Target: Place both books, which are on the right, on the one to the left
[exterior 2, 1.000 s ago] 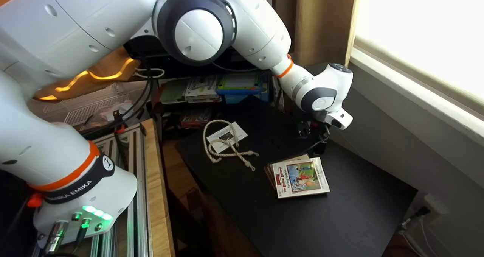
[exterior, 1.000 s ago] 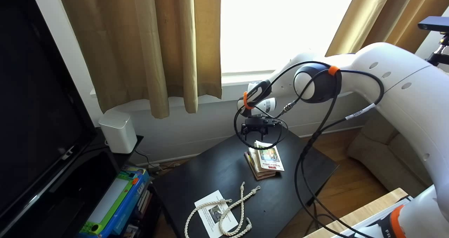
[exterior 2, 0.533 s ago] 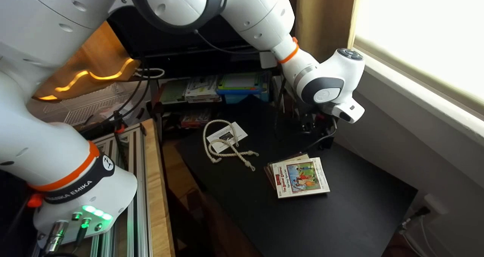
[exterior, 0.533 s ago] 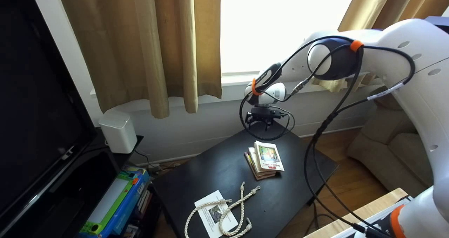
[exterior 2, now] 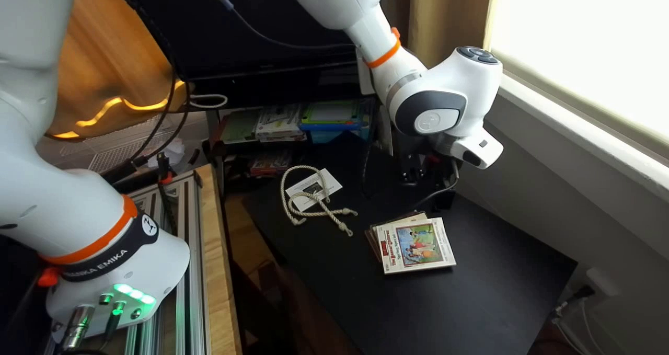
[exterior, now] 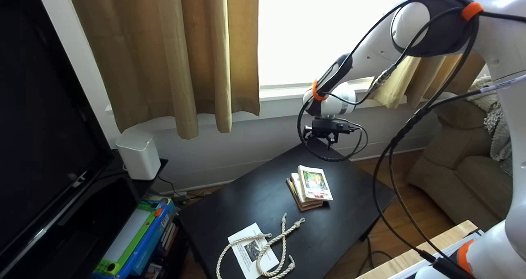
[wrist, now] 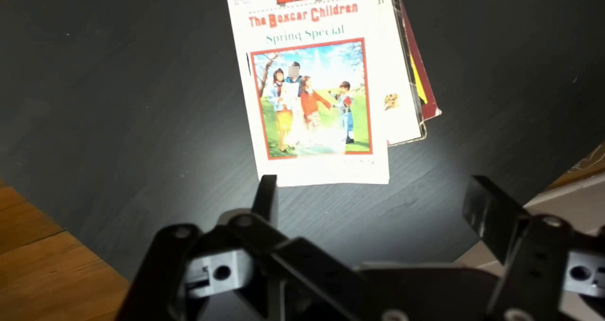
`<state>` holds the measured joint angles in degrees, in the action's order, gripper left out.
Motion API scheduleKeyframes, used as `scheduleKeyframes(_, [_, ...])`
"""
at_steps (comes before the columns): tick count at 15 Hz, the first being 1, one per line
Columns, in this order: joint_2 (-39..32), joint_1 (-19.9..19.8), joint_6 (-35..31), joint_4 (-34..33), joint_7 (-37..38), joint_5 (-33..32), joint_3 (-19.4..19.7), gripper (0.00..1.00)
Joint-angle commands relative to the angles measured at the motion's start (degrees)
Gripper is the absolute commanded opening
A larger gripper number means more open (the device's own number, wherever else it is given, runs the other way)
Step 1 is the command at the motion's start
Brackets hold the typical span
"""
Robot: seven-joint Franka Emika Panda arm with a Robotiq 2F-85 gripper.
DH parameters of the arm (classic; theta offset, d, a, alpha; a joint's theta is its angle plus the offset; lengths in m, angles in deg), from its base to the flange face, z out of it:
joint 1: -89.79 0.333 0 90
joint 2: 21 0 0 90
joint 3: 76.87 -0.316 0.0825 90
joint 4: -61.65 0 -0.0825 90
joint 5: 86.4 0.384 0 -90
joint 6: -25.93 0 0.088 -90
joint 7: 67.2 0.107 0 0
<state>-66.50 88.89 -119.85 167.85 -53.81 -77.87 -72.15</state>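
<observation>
Wrist view: gripper (wrist: 373, 193) at the bottom edge, held over the dark table (wrist: 118, 99).
Jaws: spread wide, table showing between the fingertips (wrist: 267, 195).
Top book (wrist: 312, 103): face up, titled "The Boxcar Children Spring Special", beyond the fingertips; its near edge faces the left part of the gap as seen here, and the left-hand fingertip overlaps its near corner in this view.
Middle book (wrist: 399, 89): pale with a dark edge, partly under the top book, sticking out to its right; it lies farther off than the fingertips, ahead of the gap.
Red book (wrist: 430, 108): beneath the middle book, a strip of it showing.
Stack (exterior: 314, 184): on the table in both exterior views; the gripper hangs above and apart from it, toward the wall (exterior 2: 575, 198).
Arm (exterior 2: 449, 78): white, bent down toward the table near the window (exterior: 328, 32).
Rope (exterior: 283, 234): on the table, well apart from the stack, partly across a white card (exterior: 250, 251).
White box (exterior: 137, 157): beside the television (exterior: 45, 114) in an exterior view.
Sofa (exterior: 464, 147): beige, past the table, at the right in an exterior view.
</observation>
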Motion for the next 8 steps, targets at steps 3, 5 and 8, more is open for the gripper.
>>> scheduleKeyframes(3, [5.7,-0.2,-4.5,8.3,0.2,-0.4,0.8,1.00])
scheduleKeyframes(5, [8.6,-0.2,-6.3,12.4,0.2,-0.4,1.0,1.00])
scheduleKeyframes(8, [10.1,-0.2,-6.7,14.1,0.2,-0.4,1.0,1.00])
